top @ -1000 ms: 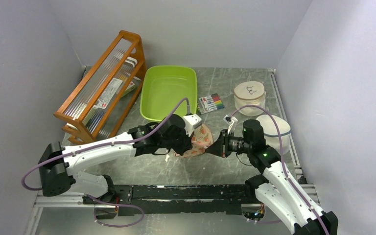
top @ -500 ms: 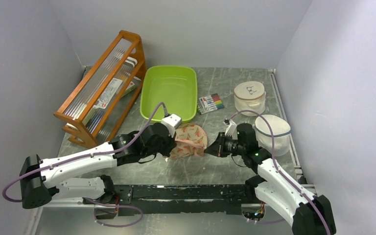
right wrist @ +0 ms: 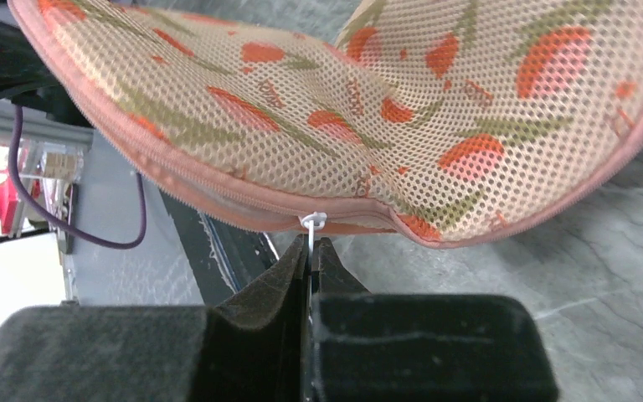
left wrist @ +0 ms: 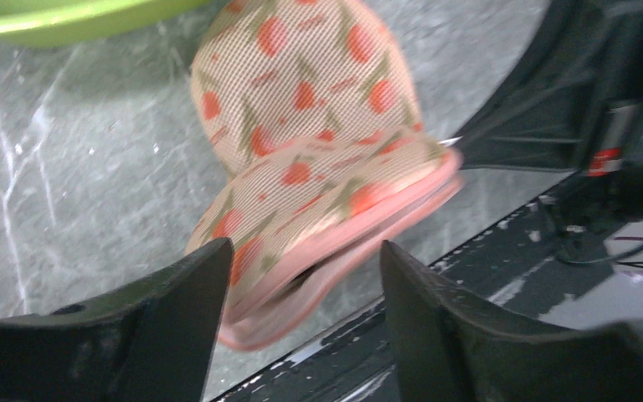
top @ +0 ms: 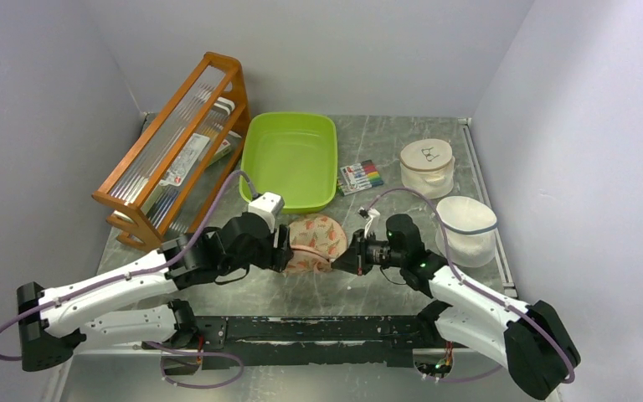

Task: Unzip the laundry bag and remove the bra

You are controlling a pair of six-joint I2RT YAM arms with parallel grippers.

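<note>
The laundry bag (top: 316,241) is a cream-peach, two-lobed mesh case with red-green print and pink edging, resting on the table between the two arms. My left gripper (top: 288,251) is at its left side and stands open. In the left wrist view the laundry bag (left wrist: 301,126) lies just beyond my left gripper (left wrist: 306,280), its pink rim showing between the spread fingers, with a narrow dark gap along the seam. My right gripper (right wrist: 310,251) is shut on the white zipper pull (right wrist: 311,223) at the edge of the laundry bag (right wrist: 343,100). The bra is hidden.
A green tub (top: 289,159) and a wooden rack (top: 176,151) stand behind and to the left. A marker pack (top: 360,176) and two round white tubs (top: 427,163) (top: 467,228) are at the right. A black rail (top: 318,331) runs along the near edge.
My left gripper has opened, let go of the bag and drawn back to the left. The bag has come down and shifted left, with the right gripper following it, still shut on the pull.
</note>
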